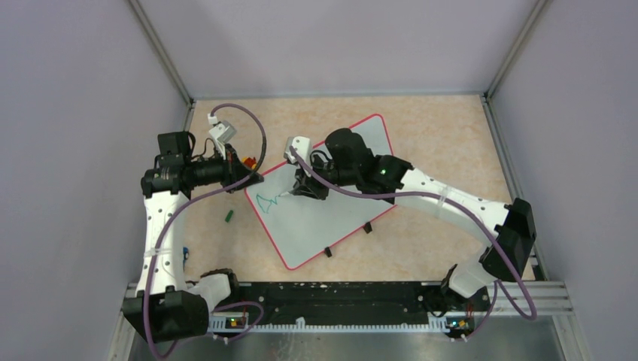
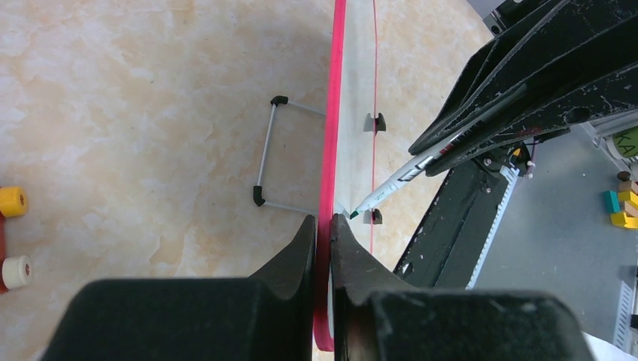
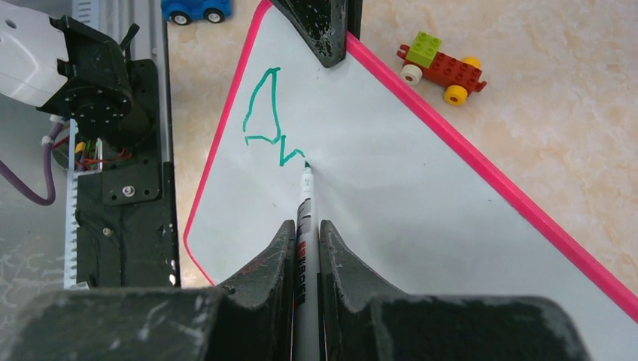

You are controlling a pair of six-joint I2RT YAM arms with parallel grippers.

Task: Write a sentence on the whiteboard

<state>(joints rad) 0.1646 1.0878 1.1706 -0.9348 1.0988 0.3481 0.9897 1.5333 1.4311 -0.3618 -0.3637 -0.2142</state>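
Observation:
The whiteboard point(image 1: 338, 203) is held slanted above the table, white with a thin red rim. My left gripper point(image 1: 253, 179) is shut on its upper left rim, and in the left wrist view point(image 2: 323, 222) the red edge point(image 2: 335, 113) sits between the jaws. My right gripper point(image 1: 303, 188) is shut on a white marker point(image 3: 305, 199) whose green tip touches the board. The sentence point(image 3: 265, 113) shows only as a green D-like outline and a short zigzag near the board's left corner point(image 1: 265, 203).
A green marker cap point(image 1: 229, 216) lies on the table left of the board. A red brick toy car point(image 3: 440, 66) stands beyond the board's rim beside my left gripper. A blue toy car point(image 3: 195, 9) is near the left arm base. The board's wire foot point(image 2: 267, 159) juts from its underside.

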